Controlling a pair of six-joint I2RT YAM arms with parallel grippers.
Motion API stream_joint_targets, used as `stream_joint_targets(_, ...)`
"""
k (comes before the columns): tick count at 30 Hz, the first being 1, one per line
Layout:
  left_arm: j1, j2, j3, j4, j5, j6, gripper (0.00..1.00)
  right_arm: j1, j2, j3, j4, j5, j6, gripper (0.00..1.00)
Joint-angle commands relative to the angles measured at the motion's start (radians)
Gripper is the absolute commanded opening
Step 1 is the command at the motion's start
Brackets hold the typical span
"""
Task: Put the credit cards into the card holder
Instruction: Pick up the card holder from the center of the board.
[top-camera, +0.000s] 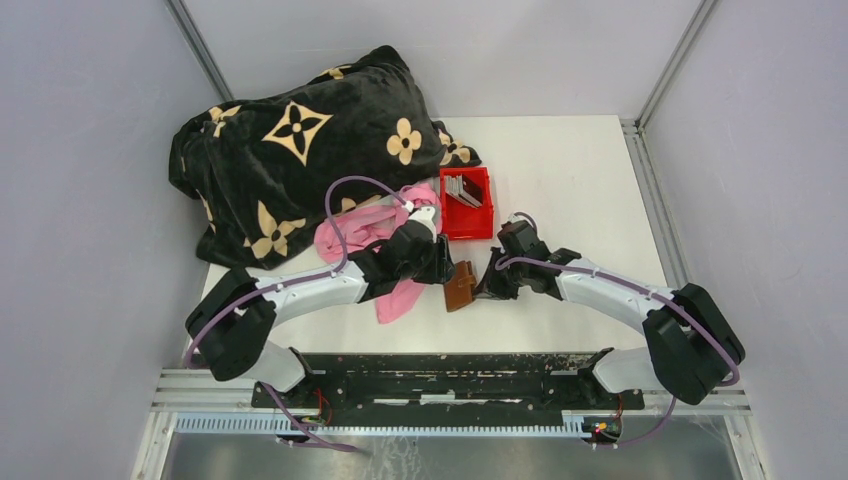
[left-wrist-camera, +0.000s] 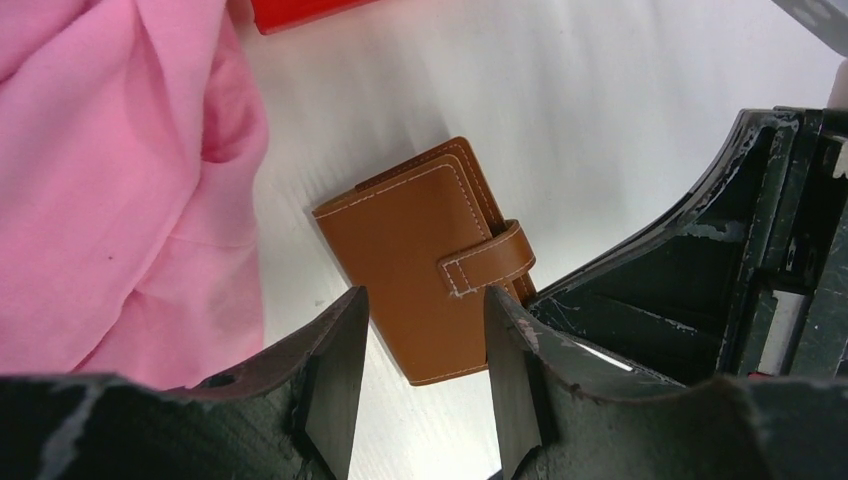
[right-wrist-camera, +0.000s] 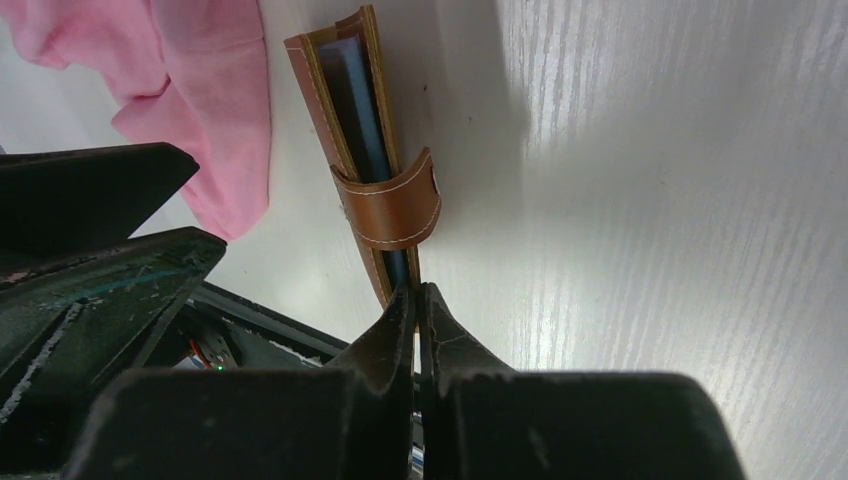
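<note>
Strapped-shut card holder (left-wrist-camera: 420, 260) held tilted in the right gripper, an arm at each side.
Your left gripper (left-wrist-camera: 425, 310) has its fingers spread, the holder between them, a pink cloth (left-wrist-camera: 110, 180) beside it. Your right gripper (right-wrist-camera: 417, 295) is pressed closed, its tips at the holder's edge. The credit cards (top-camera: 462, 190) lie in the red bin (top-camera: 467, 226).

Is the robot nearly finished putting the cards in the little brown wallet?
Not nearly. Done: nothing yet, the credit cards sit in the red bin. In hand: the card holder is held tilted in the right gripper with its strap closed; the left gripper is open over it, and the right gripper, shut, has its tips at the holder's edge. Left: open the holder, fetch the cards, slide them in.
</note>
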Motion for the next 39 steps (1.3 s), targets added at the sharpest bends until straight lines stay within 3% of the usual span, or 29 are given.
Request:
stream_joint_targets(1, -0.016, 0.014, 0.046, 0.030, 0.012, -0.010, 0.53, -0.010, -0.006, 0.012, 0.003, 0.007, -0.039, 0.01)
stream_joint_targets(12, -0.032, 0.096, 0.153, 0.017, 0.047, 0.021, 0.54, -0.011, -0.010, 0.100, -0.111, 0.029, -0.157, 0.01)
stream_joint_targets(20, -0.052, 0.197, 0.278, -0.092, 0.024, 0.056, 0.54, -0.010, -0.028, 0.147, -0.176, 0.037, -0.223, 0.01)
stream_joint_targets(39, -0.052, 0.235, 0.297, -0.182, -0.037, 0.047, 0.54, -0.009, -0.032, 0.203, -0.246, 0.037, -0.303, 0.01)
